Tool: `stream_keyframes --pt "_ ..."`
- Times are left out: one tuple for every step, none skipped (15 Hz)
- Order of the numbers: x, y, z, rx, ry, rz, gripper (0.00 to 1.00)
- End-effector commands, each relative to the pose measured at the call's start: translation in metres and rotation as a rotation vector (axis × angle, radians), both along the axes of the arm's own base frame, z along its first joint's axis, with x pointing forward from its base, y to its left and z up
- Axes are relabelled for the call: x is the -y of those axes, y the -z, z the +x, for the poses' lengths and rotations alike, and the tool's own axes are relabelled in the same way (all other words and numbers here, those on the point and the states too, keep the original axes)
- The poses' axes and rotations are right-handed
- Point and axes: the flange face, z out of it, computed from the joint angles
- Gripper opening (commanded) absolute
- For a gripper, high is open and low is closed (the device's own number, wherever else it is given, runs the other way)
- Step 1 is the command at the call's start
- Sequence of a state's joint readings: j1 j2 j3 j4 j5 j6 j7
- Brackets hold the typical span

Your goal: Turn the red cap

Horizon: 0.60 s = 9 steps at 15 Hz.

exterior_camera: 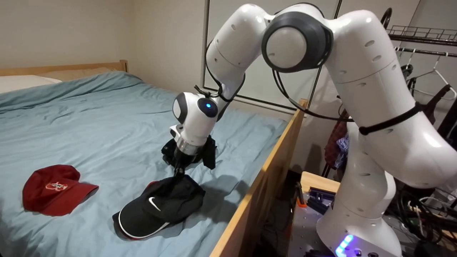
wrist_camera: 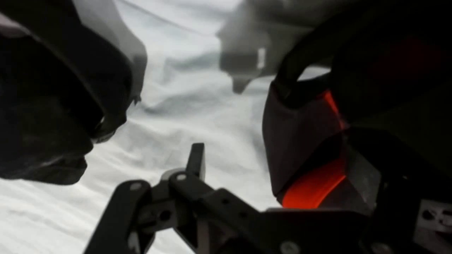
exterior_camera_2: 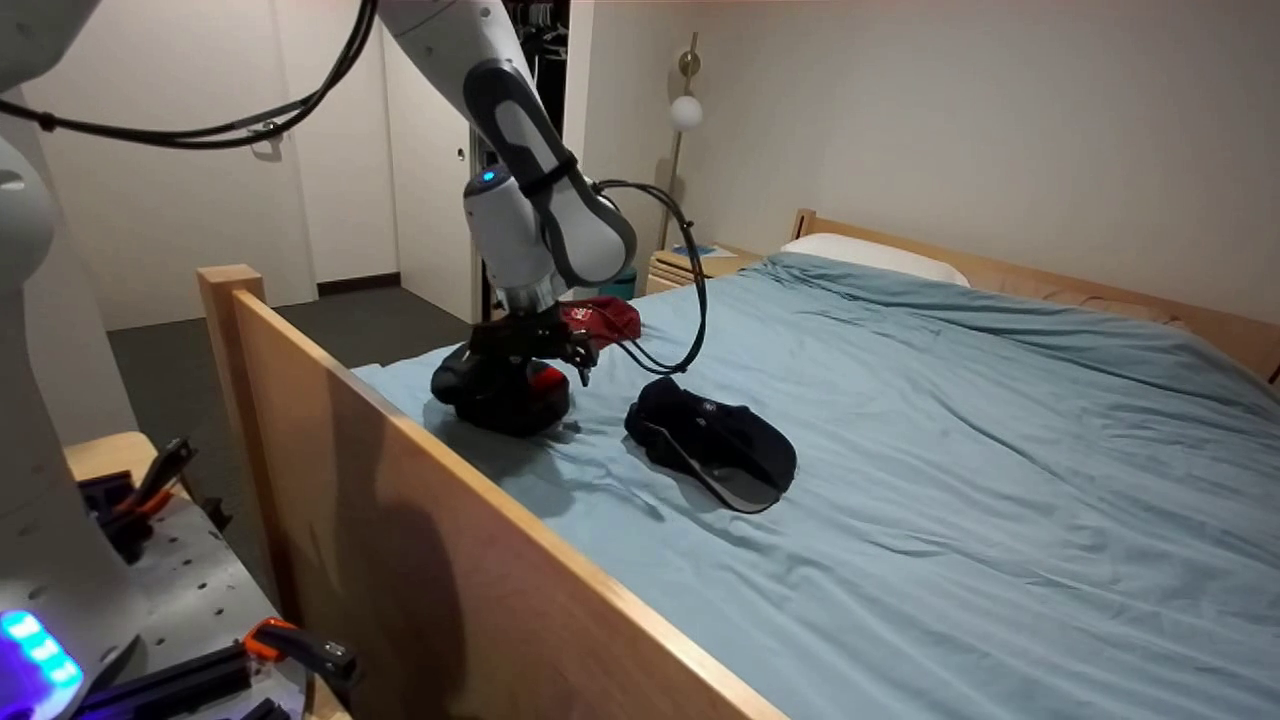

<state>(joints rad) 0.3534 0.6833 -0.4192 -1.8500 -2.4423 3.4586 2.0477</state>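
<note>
The red cap point(exterior_camera: 53, 191) lies on the bed with its brim toward the black Nike cap; it also shows in an exterior view point(exterior_camera_2: 608, 318), partly behind the gripper. The black Nike cap point(exterior_camera: 164, 205) has a white-edged brim and red inside, and also shows in an exterior view point(exterior_camera_2: 510, 405). In the wrist view, the black cap point(wrist_camera: 300, 130) is at the right. My gripper point(wrist_camera: 282, 158) is open, fingers wide apart. One finger is at the black cap's back part; I cannot tell whether it touches. The gripper point(exterior_camera: 179, 173) points down there. The red cap is not identifiable in the wrist view.
A dark cap point(exterior_camera_2: 715, 440) lies on the blue bedsheet point(exterior_camera_2: 950, 480) near the gripper. A dark object point(wrist_camera: 53, 106) fills the left of the wrist view. The wooden bed footboard point(exterior_camera: 264, 178) stands between the bed and the robot base. Black cables point(exterior_camera_2: 690, 280) loop from the arm.
</note>
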Motion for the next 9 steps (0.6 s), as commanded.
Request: stream_keyframes --pt "0.003 -0.001 -0.036 -0.059 0.077 0.018 1.0" --pt "0.004 -0.001 -0.04 -0.062 0.112 0.017 1.0" --pt "0.004 -0.004 -0.038 -0.054 0.13 0.02 1.0" --pt "0.003 -0.007 -0.038 -0.051 0.141 0.038 1.0" --pt "0.002 -0.012 -0.035 -0.039 0.154 0.051 1.0" --pt "-0.001 -0.018 -0.03 -0.023 0.163 0.071 1.0" --pt "-0.003 -0.026 -0.024 -0.001 0.182 0.086 1.0" --pt "-0.004 -0.034 -0.018 0.023 0.203 0.087 1.0" --pt "-0.005 -0.043 -0.013 0.045 0.209 0.1 1.0"
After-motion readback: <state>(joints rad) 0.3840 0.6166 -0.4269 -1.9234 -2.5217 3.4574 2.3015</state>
